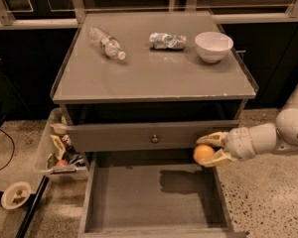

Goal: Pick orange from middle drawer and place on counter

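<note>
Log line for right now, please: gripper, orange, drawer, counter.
phase: carry | gripper: shut on orange, over right edge of open middle drawer | orange: lifted off drawer floor | counter: orange not yet placed

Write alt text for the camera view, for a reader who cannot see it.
The gripper, reaching in from the right, holds the orange above the right side of the open middle drawer. On the counter above are a plastic bottle, a drink can on its side and a white bowl.
</note>
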Controlling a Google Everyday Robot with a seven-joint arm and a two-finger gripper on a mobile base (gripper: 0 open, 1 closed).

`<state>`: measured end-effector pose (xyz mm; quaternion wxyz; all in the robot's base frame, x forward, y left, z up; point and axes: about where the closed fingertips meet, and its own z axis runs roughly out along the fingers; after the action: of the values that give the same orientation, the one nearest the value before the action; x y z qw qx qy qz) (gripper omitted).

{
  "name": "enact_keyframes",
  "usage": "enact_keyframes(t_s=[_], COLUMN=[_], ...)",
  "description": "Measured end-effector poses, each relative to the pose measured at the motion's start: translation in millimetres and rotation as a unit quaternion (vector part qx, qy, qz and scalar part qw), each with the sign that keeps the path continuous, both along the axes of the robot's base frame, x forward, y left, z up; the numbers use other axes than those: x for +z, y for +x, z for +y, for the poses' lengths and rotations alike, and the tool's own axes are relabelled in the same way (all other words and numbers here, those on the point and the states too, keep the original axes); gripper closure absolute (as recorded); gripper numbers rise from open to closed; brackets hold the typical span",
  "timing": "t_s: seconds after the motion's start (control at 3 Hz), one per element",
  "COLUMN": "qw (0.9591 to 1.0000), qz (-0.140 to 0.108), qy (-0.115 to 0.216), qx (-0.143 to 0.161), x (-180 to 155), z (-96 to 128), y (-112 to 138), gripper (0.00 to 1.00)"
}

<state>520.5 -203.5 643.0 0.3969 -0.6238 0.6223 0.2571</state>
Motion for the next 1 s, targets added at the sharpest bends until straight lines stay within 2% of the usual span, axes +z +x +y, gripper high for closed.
enact_keyframes(t_s=[0.33, 0.67, 1.0], qw=[0.9992, 0.9929, 0.9801], qz=[-0.036, -0.113, -0.19], qy=[-0.002, -0.006, -0.017], qx=[0.014, 0.037, 0.055], x=[32.3, 107.3, 190.9], z=[3.8, 7.1, 10.9], y=[-9.0, -21.0, -28.7], gripper=[1.0, 1.0, 1.0])
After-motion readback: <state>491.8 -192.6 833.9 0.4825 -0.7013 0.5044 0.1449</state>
